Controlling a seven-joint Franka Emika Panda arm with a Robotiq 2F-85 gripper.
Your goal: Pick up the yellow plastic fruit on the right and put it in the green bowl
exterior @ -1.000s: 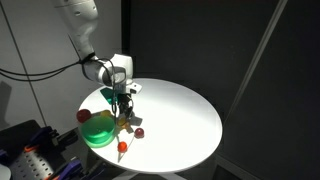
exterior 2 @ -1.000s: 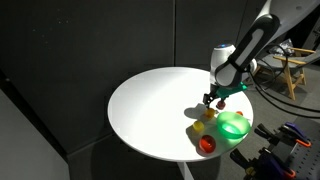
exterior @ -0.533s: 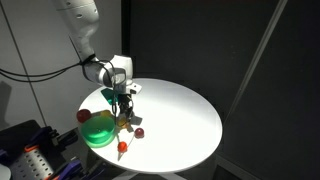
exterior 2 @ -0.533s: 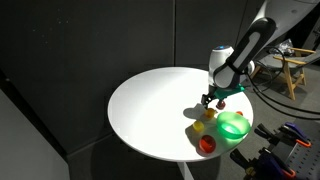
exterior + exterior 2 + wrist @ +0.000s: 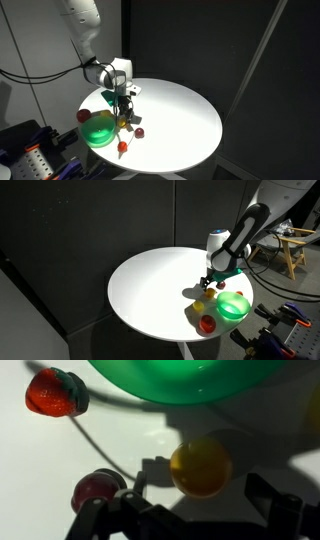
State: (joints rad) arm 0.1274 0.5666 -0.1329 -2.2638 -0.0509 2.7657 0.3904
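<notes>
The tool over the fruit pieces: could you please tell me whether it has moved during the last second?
Yes, slightly: in an exterior view the tool has come down, toward the table.

**Wrist view:** yellow plastic fruit (image 5: 201, 467), centre right, plain glossy yellow; green bowl (image 5: 190, 375), top edge, uniform translucent green; red piece (image 5: 55, 392), upper left, with a dark greenish end; dark red round piece (image 5: 98, 490), lower left; gripper (image 5: 188, 518), bottom edge, black.

**In both exterior views:** round table (image 5: 180, 115), plain white; backdrop (image 5: 220, 40), black; arm (image 5: 82, 18), white; orange-red piece (image 5: 207, 325), near the table's edge.
</notes>
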